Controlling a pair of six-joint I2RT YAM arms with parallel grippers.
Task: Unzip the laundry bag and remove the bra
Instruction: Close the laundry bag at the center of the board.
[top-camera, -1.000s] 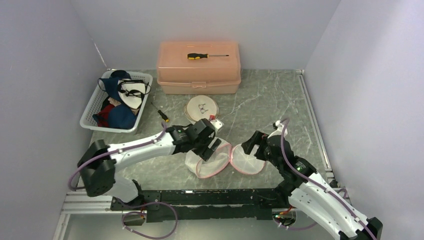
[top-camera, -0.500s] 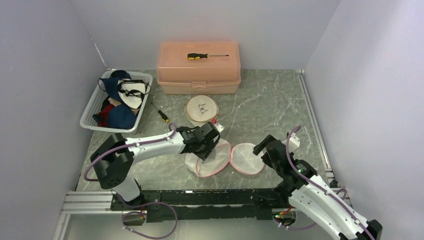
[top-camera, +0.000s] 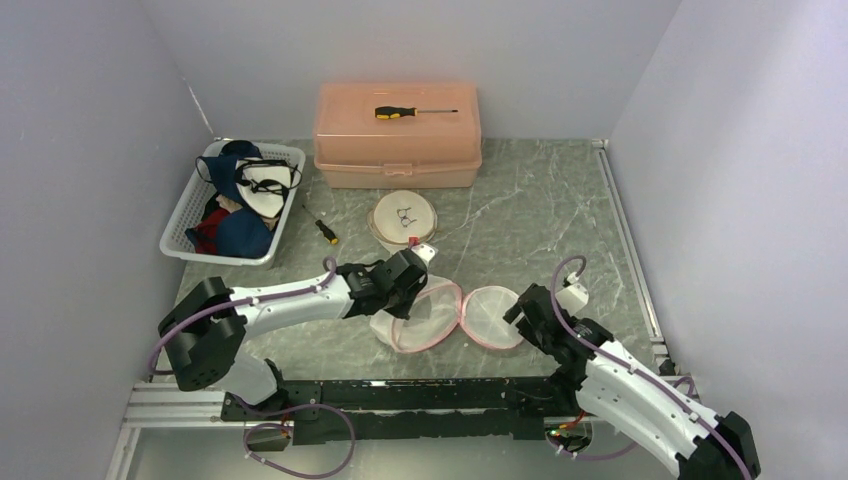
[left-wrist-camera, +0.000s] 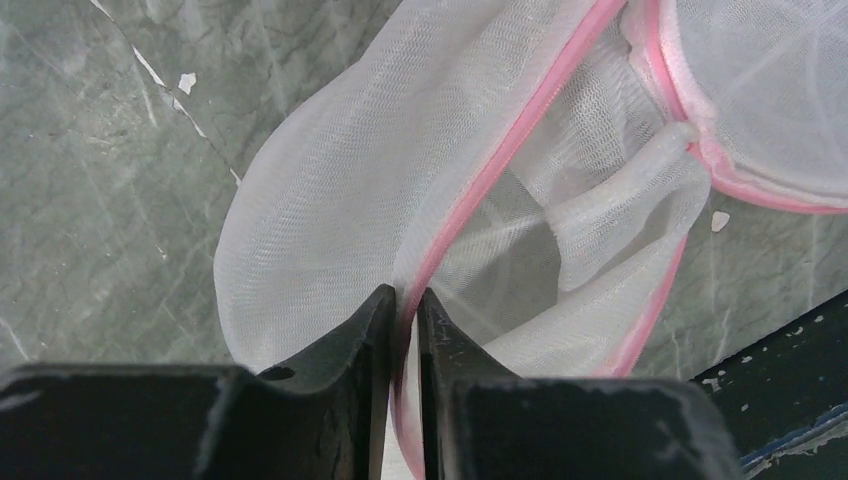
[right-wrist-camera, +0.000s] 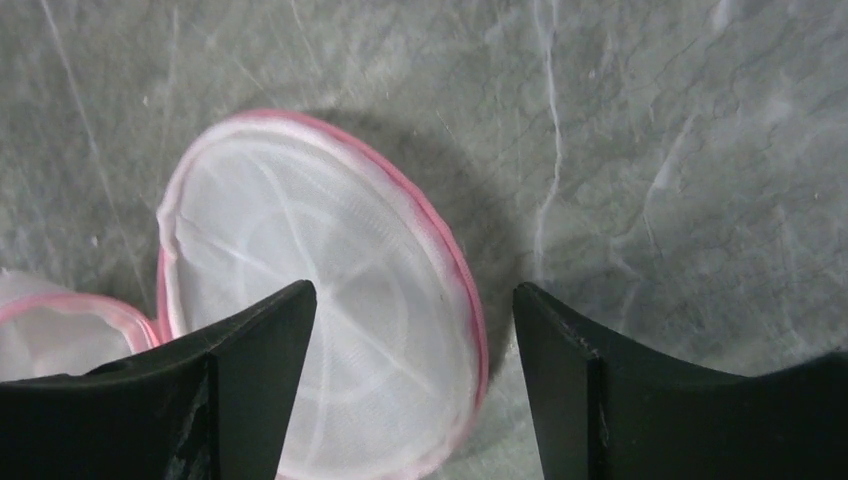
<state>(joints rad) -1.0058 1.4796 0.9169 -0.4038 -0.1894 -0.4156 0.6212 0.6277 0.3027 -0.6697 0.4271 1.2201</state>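
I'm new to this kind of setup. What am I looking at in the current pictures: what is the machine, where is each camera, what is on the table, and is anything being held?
These are two robot arms bolted at the near edge of a table, each ending in a two-finger tool. The wide picture looks down from above and behind them. The other two come from a camera on each wrist.

In the middle lies a white mesh laundry bag with pink trim, spread open in two round halves. The left tool is pinched shut on its pink edge. The right tool hangs open over the other half and holds nothing.

Farther back are a basket of clothes, a pink box and a screwdriver on its lid.
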